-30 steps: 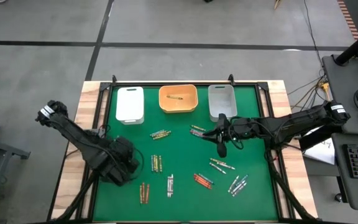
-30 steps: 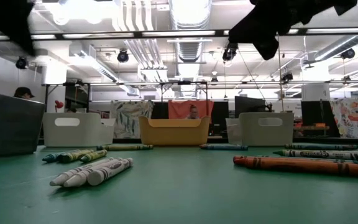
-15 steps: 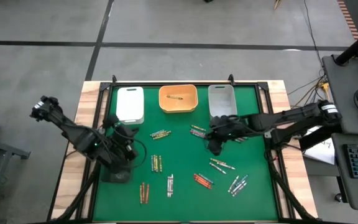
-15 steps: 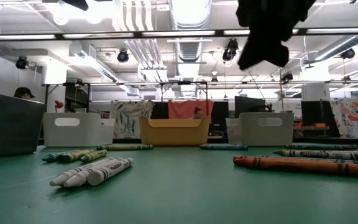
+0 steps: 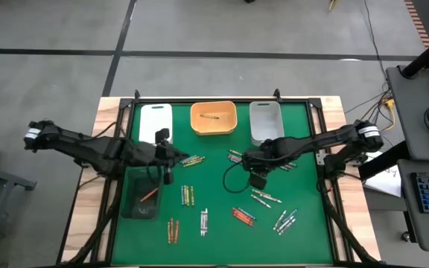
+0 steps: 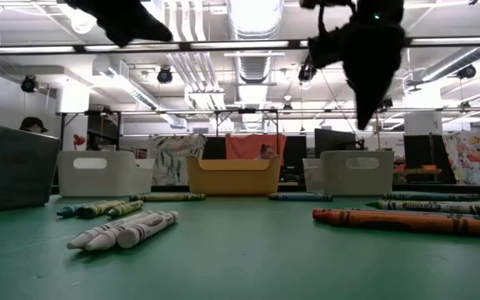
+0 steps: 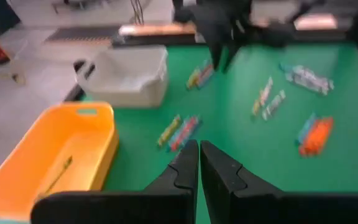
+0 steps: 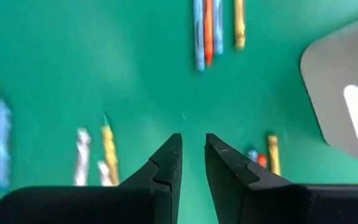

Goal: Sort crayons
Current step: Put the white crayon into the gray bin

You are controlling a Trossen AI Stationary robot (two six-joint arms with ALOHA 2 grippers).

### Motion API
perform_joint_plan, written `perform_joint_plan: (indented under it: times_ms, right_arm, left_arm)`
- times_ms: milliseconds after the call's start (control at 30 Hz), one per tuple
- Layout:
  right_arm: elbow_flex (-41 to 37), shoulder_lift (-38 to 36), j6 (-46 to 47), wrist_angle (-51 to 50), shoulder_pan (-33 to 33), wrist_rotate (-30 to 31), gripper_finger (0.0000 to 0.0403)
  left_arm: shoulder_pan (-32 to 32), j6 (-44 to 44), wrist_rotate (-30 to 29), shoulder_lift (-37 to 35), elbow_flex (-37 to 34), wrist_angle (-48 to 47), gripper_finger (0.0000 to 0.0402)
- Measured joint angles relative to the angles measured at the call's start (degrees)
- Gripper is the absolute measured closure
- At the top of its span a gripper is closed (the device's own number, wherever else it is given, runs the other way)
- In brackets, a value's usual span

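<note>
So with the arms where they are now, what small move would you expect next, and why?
Probably the right gripper lowers onto a crayon. It hangs above the green mat near the loose crayons, its fingers slightly apart with nothing between them. The left gripper is shut, empty, near the dark tray with a red-orange crayon in it.

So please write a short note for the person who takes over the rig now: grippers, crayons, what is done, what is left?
Left gripper: shut, empty, above the mat near the white bin.
Right gripper: slightly open, empty, above mid-mat below the grey bin.
Done: one crayon in the orange bin, one red crayon in the dark tray.
Left: most crayons lie in small groups over the green mat.
</note>
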Motion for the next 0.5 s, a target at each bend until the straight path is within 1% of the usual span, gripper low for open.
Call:
perform_joint_plan:
  times_ms: [100, 200, 367, 500]
  right_arm:
    - [-0.31, 1.11, -2.87, -3.00, -0.61, -3.05, 0.0344]
    - [-1.61, 1.62, -3.18, -4.34, -1.43, -8.30, 0.0344]
    - [-5.35, 1.55, 0.21, -3.35, -1.20, -16.47, 0.0344]
    - [-8.93, 1.47, 3.70, -3.47, 0.26, -18.32, 0.0344]
  left_arm:
    - [5.07, 0.45, 2.58, -0.23, -2.92, 4.54, 0.0402]
    - [8.31, -1.56, 2.90, -0.18, -4.22, 6.02, 0.0402]
    - [9.74, -3.73, 2.67, 0.35, -4.26, 7.00, 0.0402]
    - [9.72, -3.76, 2.45, 0.18, -4.24, 7.91, 0.0402]
